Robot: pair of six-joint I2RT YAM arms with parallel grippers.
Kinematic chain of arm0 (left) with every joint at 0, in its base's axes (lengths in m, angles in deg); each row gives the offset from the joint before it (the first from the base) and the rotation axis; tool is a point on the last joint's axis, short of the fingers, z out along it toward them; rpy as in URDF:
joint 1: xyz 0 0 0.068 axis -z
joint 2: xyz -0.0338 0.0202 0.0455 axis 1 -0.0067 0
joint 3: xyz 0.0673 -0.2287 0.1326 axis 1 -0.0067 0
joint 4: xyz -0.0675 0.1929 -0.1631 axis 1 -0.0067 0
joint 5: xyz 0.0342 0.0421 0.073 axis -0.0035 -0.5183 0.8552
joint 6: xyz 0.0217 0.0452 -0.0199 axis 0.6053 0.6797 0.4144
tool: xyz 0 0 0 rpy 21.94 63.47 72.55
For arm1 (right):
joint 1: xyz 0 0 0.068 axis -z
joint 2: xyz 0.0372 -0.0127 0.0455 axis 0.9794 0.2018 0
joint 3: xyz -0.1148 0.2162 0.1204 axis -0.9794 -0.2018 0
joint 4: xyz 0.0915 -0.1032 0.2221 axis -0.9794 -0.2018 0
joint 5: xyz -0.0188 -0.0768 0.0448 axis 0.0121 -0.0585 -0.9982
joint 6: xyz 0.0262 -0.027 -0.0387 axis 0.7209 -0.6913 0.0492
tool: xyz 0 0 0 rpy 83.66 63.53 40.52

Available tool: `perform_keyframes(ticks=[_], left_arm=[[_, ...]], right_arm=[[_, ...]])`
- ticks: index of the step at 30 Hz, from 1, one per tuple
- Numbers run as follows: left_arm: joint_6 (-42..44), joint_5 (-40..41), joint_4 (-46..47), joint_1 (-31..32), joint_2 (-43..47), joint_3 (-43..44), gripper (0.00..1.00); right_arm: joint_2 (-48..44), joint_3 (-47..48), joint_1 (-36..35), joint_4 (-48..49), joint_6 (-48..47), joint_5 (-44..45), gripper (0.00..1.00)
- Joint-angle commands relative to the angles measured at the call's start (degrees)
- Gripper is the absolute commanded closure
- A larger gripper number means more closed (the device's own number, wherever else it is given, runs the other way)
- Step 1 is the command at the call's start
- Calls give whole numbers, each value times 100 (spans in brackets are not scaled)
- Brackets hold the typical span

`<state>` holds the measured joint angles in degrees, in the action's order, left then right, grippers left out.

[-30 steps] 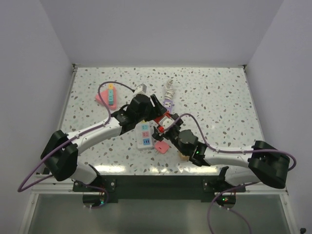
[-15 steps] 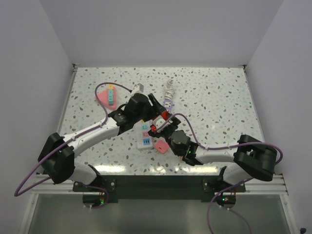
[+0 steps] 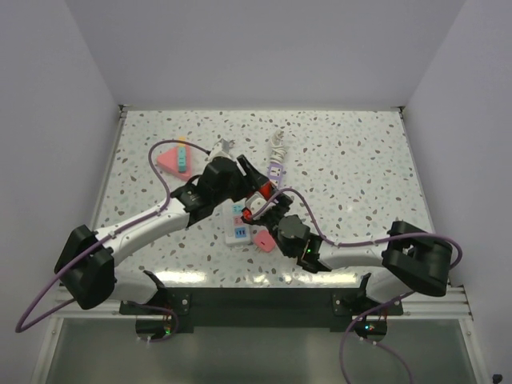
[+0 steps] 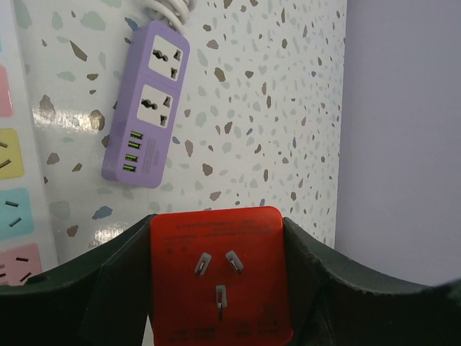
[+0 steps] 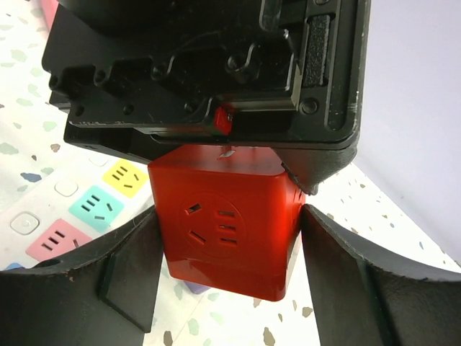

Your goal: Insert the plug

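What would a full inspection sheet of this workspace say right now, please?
Surface: speckled table, no spills seen.
Job's things: red plug cube held above the table, prongs showing; white multi-socket strip lying close by.
Clutter: purple power strip, pink triangle, pink block.
Grippers: left gripper and right gripper both clamp the cube.
Cables: purple arm cables; coiled white cord on the purple strip.
Surroundings: plain pale walls; nothing else seen.

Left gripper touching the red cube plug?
Touching. Left wrist view: the red cube plug sits clamped in the left gripper, no gap on either side.
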<state>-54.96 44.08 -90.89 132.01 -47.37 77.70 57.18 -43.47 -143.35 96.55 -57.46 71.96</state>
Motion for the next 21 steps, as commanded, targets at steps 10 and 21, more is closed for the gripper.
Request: perform_keyframes(ticks=[10,21], left_arm=[[393,-250,624,-3,843,-212,0],[1850,814,989,-187,1967,-931,0]], right_arm=[[-661,46,136,-887,475,-211,100],[-1926,-129,786,-2432,1011,-2240,100]])
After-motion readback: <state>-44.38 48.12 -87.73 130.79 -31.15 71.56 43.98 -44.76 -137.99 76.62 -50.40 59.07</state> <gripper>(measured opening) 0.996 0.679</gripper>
